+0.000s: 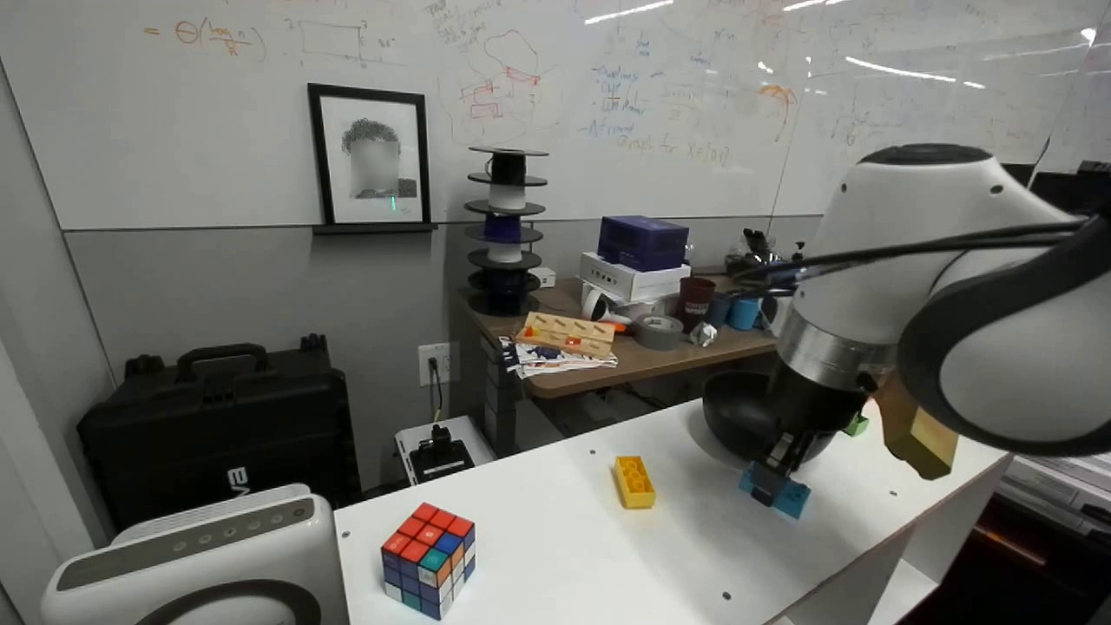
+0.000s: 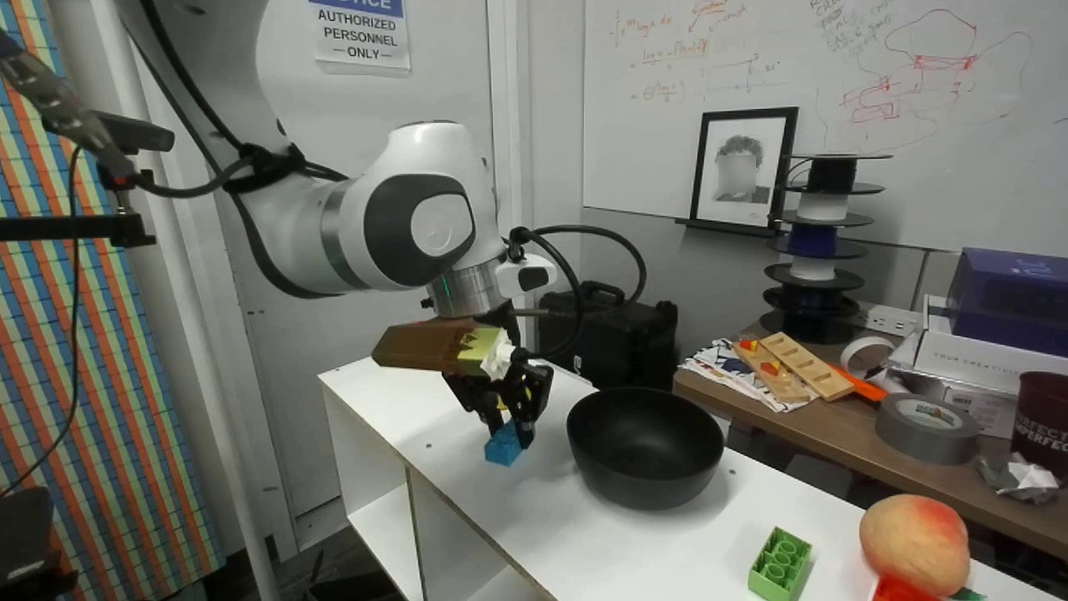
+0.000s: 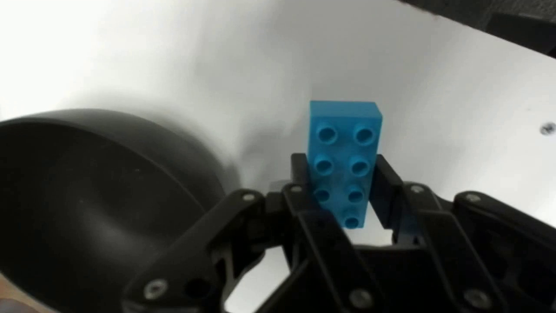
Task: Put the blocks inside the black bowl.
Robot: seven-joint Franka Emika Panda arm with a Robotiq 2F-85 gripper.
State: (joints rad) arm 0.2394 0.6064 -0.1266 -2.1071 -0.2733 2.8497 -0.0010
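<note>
My gripper (image 3: 339, 168) is shut on the flat blue block (image 3: 345, 148), with a finger against each long side. The blue block also shows in both exterior views (image 1: 792, 499) (image 2: 502, 446), low at the white table top; I cannot tell if it touches it. The black bowl (image 2: 642, 484) stands upright right beside the gripper, at the left in the wrist view (image 3: 186, 154); its visible inside is bare. The yellow block (image 1: 635, 484) lies on the table, apart from the bowl. A red piece (image 2: 899, 589), perhaps the red block, shows partly under the peach-orange ball.
A green block (image 2: 780, 563) lies on the table beyond the bowl, near the peach-orange ball (image 2: 914, 542). A Rubik's cube (image 1: 430, 560) stands at the table's other end. The white table (image 1: 538, 538) has open edges. A brown desk (image 1: 555, 382) with clutter stands behind.
</note>
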